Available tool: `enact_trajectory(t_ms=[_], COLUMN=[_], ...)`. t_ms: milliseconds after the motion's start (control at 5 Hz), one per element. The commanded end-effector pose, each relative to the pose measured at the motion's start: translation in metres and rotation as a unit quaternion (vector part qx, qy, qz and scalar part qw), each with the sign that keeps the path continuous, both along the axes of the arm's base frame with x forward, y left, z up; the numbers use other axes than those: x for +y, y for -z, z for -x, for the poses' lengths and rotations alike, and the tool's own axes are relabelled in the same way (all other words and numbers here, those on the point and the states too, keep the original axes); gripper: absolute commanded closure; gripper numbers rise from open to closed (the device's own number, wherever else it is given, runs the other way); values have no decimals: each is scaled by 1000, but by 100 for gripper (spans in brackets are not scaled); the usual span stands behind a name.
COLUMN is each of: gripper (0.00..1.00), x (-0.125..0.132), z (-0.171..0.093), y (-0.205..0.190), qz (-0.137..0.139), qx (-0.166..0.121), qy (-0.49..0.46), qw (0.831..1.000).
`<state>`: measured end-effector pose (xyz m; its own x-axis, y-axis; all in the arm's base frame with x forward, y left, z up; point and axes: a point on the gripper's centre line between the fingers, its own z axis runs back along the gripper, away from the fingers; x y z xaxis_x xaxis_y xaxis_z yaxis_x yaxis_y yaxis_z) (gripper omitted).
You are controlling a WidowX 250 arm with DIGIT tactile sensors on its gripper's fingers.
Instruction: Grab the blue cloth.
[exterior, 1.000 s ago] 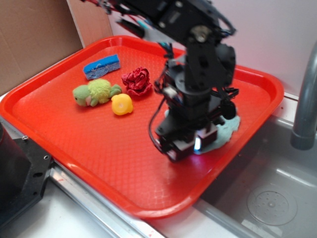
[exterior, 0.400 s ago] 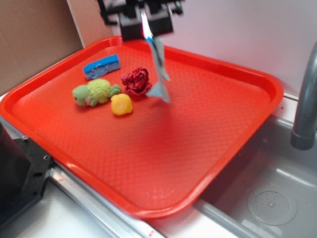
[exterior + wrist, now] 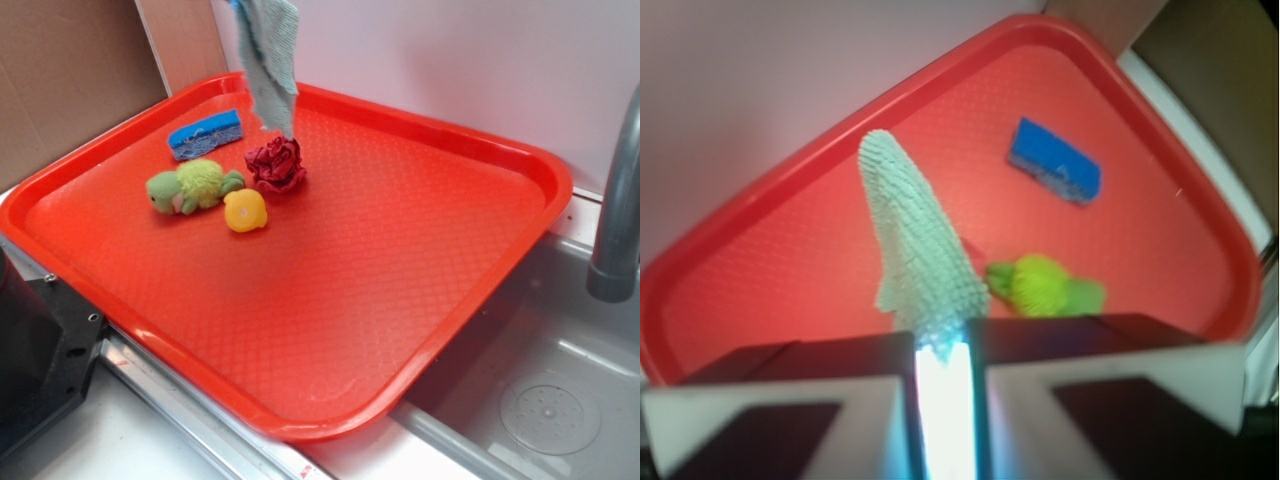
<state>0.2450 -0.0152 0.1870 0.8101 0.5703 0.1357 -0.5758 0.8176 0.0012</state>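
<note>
Blue cloth pinched between closed fingers, dangling above red tray

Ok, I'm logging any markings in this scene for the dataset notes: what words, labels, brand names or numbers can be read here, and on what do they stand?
None: neither view shows any readable text.
The red tray, blue sponge, green plush toy, yellow toy, dark-red fabric ball and blue cloth bear no visible lettering.
The end effector holding the cloth shows no label; the wrist view is blurred.
</note>
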Motion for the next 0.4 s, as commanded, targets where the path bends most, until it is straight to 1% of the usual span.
enact_trajectory(t_ms=[0, 200], gripper=[100, 100], x=[21, 26], z=[-10, -15], y=[-34, -30], qz=[-5, -9], qx=[-64, -57], qy=[53, 32], qw=[997, 998])
